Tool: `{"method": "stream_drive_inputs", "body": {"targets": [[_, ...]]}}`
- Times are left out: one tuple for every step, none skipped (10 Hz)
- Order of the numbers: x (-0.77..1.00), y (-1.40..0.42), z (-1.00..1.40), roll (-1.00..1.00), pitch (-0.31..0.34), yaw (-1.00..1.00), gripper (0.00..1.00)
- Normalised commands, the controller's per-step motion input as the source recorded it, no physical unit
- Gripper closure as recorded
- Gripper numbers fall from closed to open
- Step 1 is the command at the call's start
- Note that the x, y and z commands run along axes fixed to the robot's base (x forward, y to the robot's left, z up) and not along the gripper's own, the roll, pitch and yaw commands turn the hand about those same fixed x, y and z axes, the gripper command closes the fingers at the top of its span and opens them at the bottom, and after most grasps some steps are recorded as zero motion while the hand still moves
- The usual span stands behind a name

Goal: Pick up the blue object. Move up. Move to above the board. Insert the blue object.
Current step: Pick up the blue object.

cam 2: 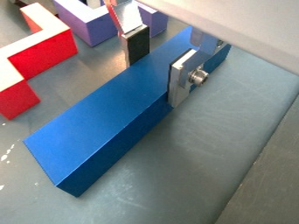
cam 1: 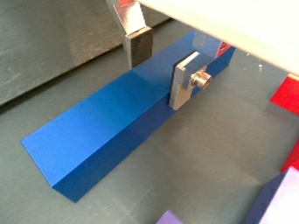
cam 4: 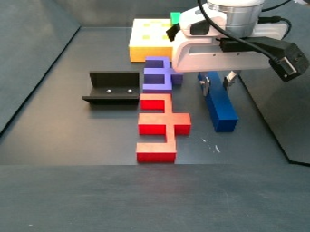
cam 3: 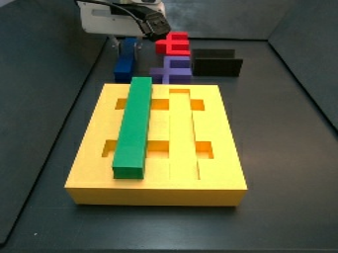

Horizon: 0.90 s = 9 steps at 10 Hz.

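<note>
The blue object [cam 1: 100,131] is a long dark-blue bar lying flat on the grey floor; it shows in both wrist views [cam 2: 105,131] and both side views [cam 3: 123,67] [cam 4: 223,109]. My gripper [cam 1: 162,66] [cam 2: 162,59] is low over its middle, with one finger on each long side, and appears shut on it. It also shows in both side views [cam 3: 132,42] [cam 4: 217,83]. The board [cam 3: 218,148] [cam 4: 145,36] is a thick yellow grooved slab with a green bar [cam 3: 136,124] set in one groove; it stands apart from the gripper.
A purple block [cam 3: 175,69] [cam 4: 158,74] and red pieces [cam 3: 175,43] [cam 4: 161,127] lie beside the blue bar. The dark fixture [cam 3: 218,64] [cam 4: 115,88] stands beyond them. Dark walls enclose the floor.
</note>
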Motion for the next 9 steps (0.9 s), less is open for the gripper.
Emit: {"method": "stream_drive_inputs", "body": {"targets": [[0.00,0.00,0.00,0.00,0.000,0.00,1.00],[0.00,0.00,0.00,0.00,0.000,0.00,1.00],[0.00,0.00,0.00,0.00,0.000,0.00,1.00],[0.00,0.00,0.00,0.00,0.000,0.00,1.00],[0.00,0.00,0.00,0.00,0.000,0.00,1.00],[0.00,0.00,0.00,0.00,0.000,0.00,1.00],[0.00,0.00,0.00,0.00,0.000,0.00,1.00],[0.00,0.00,0.00,0.00,0.000,0.00,1.00],[0.00,0.00,0.00,0.00,0.000,0.00,1.00]]}}
